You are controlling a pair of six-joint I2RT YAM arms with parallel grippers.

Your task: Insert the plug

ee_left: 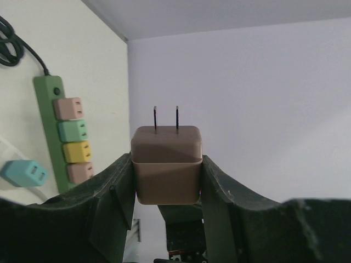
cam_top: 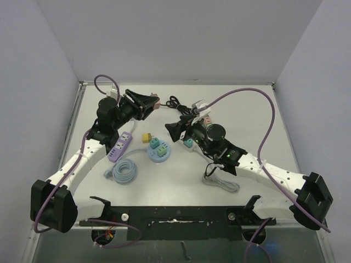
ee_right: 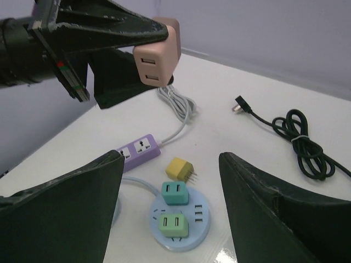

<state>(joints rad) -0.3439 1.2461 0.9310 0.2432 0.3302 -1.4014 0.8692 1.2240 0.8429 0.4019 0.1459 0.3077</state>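
A white bench (cam_top: 241,120) sits boxed in by pale lavender walls (cam_top: 181,38) on three sides, its far edge and both side edges meeting them directly.

The left pincer (cam_top: 149,104) is lifted off the surface and clamped on the plug (ee_left: 166,164), a brownish-pink cube squeezed at its lower half between both fingers. Its two metal prongs stick out past the fingertips into open air, with only bare wall ahead of them. Off to one side of this pincer lies a green strip (ee_left: 52,137), which carries a row of pink, green, yellow and pink adapters.

The right pincer (ee_right: 170,164) stands wide with nothing between its fingers. It faces the held plug, which hangs ahead of it and higher up. Right under the gap between its fingers sits a round hub (ee_right: 181,227) bearing two green adapters. A yellow adapter (ee_right: 180,169) lies just beyond the hub, and a purple strip (ee_right: 140,148) lies past the yellow adapter toward the left finger. A black cord (ee_right: 301,142) is bundled well off past the other finger, with bare bench between.

Any lettering on plug or strips is too small to read.
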